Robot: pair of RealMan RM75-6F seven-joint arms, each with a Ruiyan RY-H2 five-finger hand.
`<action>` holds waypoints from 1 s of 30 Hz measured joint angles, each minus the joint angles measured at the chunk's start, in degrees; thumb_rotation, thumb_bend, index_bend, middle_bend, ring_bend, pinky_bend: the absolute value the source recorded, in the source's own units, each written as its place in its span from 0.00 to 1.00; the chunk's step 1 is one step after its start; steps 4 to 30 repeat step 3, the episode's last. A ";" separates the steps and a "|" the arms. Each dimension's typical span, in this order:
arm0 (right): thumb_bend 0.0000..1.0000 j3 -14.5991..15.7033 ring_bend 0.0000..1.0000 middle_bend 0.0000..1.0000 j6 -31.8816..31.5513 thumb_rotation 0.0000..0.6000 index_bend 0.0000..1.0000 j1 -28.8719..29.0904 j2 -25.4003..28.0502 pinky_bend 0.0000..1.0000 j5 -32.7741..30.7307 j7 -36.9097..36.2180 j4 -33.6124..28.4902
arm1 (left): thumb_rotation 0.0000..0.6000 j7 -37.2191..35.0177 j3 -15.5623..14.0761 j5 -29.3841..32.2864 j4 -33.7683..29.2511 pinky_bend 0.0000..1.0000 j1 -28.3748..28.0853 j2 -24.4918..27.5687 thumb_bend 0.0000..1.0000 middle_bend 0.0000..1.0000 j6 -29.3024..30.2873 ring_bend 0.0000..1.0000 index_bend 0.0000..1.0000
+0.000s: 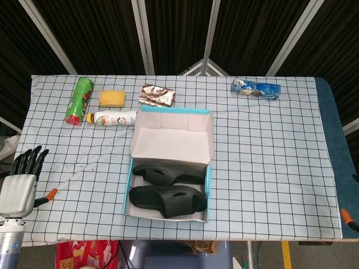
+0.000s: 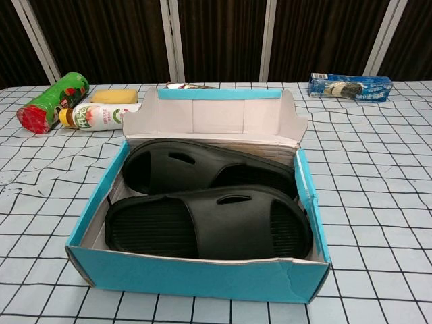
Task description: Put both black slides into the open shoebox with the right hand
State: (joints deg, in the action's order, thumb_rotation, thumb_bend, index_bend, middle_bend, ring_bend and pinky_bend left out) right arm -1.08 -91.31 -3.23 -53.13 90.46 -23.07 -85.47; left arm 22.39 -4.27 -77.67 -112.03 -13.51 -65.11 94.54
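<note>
Both black slides (image 1: pixel 168 185) inside shoebox (image 1: pixel 208 185); left hand (image 1: pixel 19 182) well apart, fingers (image 1: pixel 31 159) straight, slightly spread, holding nothing.

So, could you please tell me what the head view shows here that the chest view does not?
Only the head view shows the left hand, off the table's left edge with fingers spread and holding nothing, and the foil packet in full. Only the chest view shows the ribbed insole of the near slide up close. Both show the shoebox with two slides in it, the green can, the sponge, the bottle and the blue packet. The right hand appears only in the head view, its thumb tip at the right edge.
</note>
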 measured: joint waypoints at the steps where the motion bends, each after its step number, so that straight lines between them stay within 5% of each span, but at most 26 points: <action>1: 0.35 0.01 0.05 0.07 -0.07 1.00 0.10 0.01 -0.01 0.00 0.08 0.16 -0.04 | 1.00 -1.13 0.17 -0.08 0.67 0.08 0.29 -0.08 0.27 0.00 -0.27 0.00 0.01; 30: 0.35 0.02 0.05 0.07 -0.39 1.00 0.10 -0.02 -0.01 0.00 0.29 0.44 -0.17 | 1.00 -3.08 0.60 -0.25 1.54 0.08 0.88 -0.18 0.27 0.00 -1.02 0.00 0.01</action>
